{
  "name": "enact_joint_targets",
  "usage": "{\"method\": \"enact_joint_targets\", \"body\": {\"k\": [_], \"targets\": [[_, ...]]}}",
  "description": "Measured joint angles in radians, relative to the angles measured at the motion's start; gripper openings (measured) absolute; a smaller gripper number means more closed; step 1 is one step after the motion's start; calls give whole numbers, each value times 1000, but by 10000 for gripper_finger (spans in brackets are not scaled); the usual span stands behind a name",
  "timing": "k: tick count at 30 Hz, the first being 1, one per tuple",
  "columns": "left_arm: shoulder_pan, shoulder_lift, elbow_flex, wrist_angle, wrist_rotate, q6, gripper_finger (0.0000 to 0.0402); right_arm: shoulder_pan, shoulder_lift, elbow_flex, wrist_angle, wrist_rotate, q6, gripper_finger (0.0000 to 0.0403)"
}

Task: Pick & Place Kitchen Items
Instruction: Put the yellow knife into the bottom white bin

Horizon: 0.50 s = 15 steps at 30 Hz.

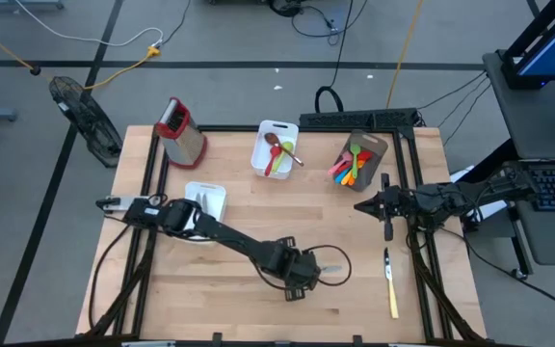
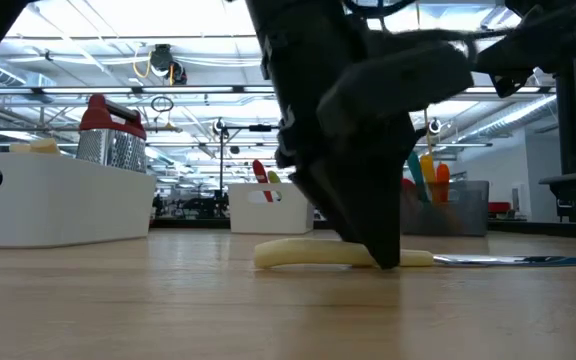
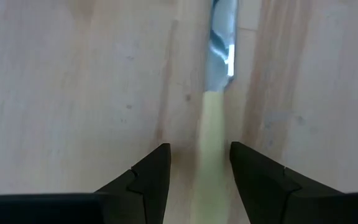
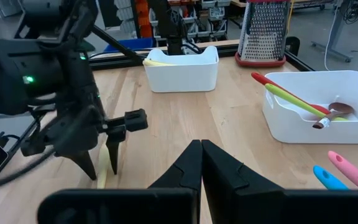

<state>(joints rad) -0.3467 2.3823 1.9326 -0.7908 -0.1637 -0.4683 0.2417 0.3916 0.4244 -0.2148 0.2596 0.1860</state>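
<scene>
**Low on the tabletop: left gripper straddling a knife handle**

At the near middle of the tabletop point(image 1: 239, 289), the left gripper point(image 1: 303, 274) is down over a cream-handled knife point(image 2: 348, 255) that lies flat on the wood, its blade pointing toward the right side. The left wrist view shows the fingers point(image 3: 151, 177) parted narrowly, one on each side of the cream handle point(image 3: 213, 155), not yet pressing on it. The low view shows the fingertips at, or almost at, the surface.

To do this step well, I would judge that the fingers should close squarely across the handle, clear of the blade point(image 3: 222, 43), and stay as low as they are, since the handle is thin and lies flush with the wood. A slow squeeze should stop the knife from rolling or skating away. A level lift afterwards would keep the blade from swinging.

The right gripper point(image 4: 201, 163) waits above the right part of the tabletop, fingers pressed together and holding nothing. A second knife point(image 1: 390, 281) lies near the right edge.

Further back stand a white tub point(image 1: 276, 149) with red and green utensils and a wooden spoon, a brown holder point(image 1: 359, 159) full of coloured utensils, another white tub point(image 1: 207, 199) and a red-topped grater point(image 1: 179, 130). The surface is pale, smooth wood set in a black frame. Around it is a grey floor with cables, and the low view looks into a large hall with ceiling lights.
</scene>
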Motion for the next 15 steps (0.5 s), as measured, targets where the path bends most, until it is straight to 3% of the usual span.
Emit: {"method": "enact_joint_targets", "body": {"k": [4, 12, 15], "targets": [[-4, -5, -34, 12, 31, -5, 172, 0, 0, 0, 0, 0, 0, 4], [-16, -5, -54, -11, -11, -12, 171, 0, 0, 0, 0, 0, 0, 4], [-17, -3, -54, -16, -31, -12, 152, 0, 0, 0, 0, 0, 0, 4]]}}
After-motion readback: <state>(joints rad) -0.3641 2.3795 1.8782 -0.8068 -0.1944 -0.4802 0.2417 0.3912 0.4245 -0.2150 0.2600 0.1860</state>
